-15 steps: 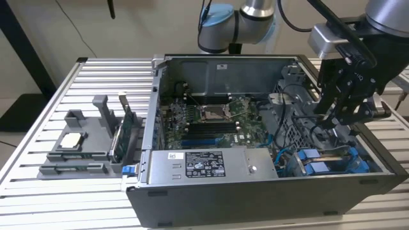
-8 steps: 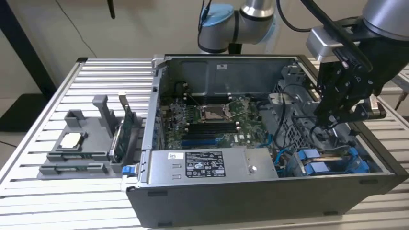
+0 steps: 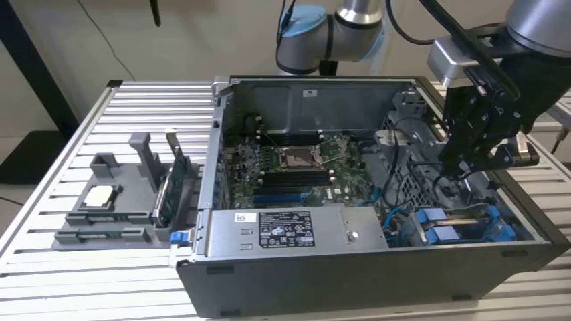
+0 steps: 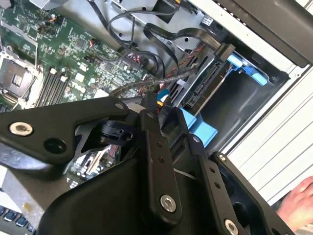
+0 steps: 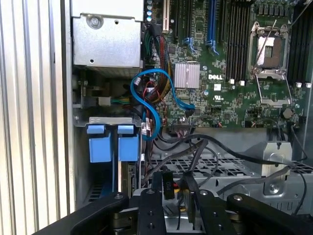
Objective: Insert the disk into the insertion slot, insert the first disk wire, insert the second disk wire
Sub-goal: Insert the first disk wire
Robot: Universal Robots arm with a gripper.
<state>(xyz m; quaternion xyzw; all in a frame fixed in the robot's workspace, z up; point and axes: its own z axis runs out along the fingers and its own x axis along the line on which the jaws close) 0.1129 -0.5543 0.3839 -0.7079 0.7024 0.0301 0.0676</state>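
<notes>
The disk [image 3: 448,231] lies in its blue carrier inside the insertion slot [image 3: 505,226], at the lower corner of the open computer case on the exterior view's right. In the second wrist view the disk [image 4: 205,88] sits in the grey bay [image 4: 244,100]. The carrier's blue tabs [image 5: 102,147] face out in the first wrist view. My gripper [image 3: 456,172] hangs inside the case just above the drive cage. Its fingers are close together, shut on the black connector [image 5: 167,185] of a dark disk wire [image 4: 142,83]. The gripper [image 4: 159,111] is a short way from the disk's end.
The grey power-supply box [image 3: 295,227] fills the case's front. The motherboard [image 3: 295,164] lies behind it, and a blue cable [image 5: 151,103] loops beside the cage. A grey parts stand [image 3: 116,200] sits on the slatted table [image 3: 80,281]. A person's hand [image 4: 299,200] is close by.
</notes>
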